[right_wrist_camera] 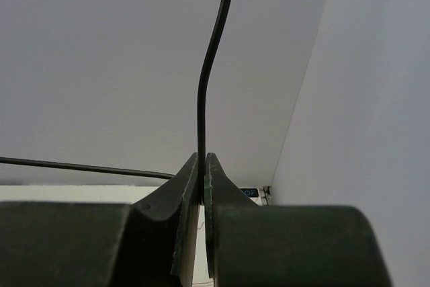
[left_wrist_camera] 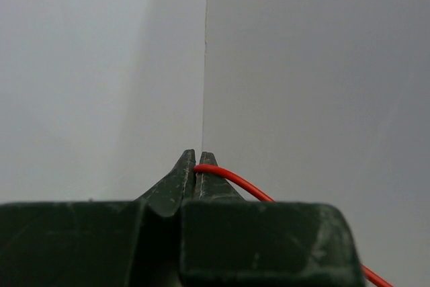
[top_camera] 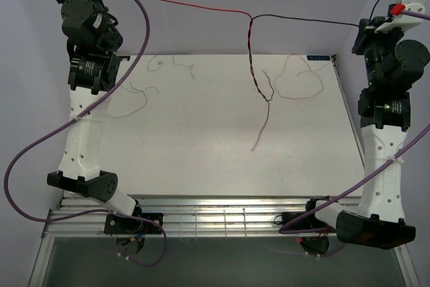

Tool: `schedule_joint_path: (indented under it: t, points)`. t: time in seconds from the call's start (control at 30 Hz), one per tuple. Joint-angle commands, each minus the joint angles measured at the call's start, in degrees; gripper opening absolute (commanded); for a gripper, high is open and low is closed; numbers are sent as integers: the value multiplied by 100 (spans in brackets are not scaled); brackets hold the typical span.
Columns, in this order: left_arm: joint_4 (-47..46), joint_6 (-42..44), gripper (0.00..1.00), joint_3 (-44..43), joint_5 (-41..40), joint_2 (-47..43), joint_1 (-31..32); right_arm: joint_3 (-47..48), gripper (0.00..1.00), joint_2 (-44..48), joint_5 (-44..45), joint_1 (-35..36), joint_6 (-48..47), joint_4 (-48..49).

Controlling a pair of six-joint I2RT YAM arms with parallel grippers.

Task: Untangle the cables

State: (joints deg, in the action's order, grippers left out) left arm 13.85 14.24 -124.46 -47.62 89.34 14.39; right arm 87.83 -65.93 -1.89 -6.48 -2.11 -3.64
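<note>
A red cable runs taut from the upper left to the middle, where it meets a black cable coming from the upper right. From that meeting point the two hang down twisted together onto the white table. My left gripper is raised toward a wall corner and shut on the red cable. Raised at the far right, my right gripper is shut on the black cable, whose free end sticks up past the fingertips. Finer grey strands and a pale red strand lie loose on the table.
Thick purple hoses loop from both arms along the table's sides. A metal grille borders the near edge between the arm bases. A small device sits at the back right corner. Grey walls stand close behind and beside both grippers.
</note>
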Motion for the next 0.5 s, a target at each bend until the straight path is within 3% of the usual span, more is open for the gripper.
schedule_joint_path:
  t: [0.0, 0.47]
  points:
    - [-662, 562, 0, 10, -529, -294, -121, 313, 8, 80, 453, -222, -272, -49]
    - [-2693, 2188, 0, 888, -969, -453, -191, 542, 8, -78, 1006, -670, -817, -251]
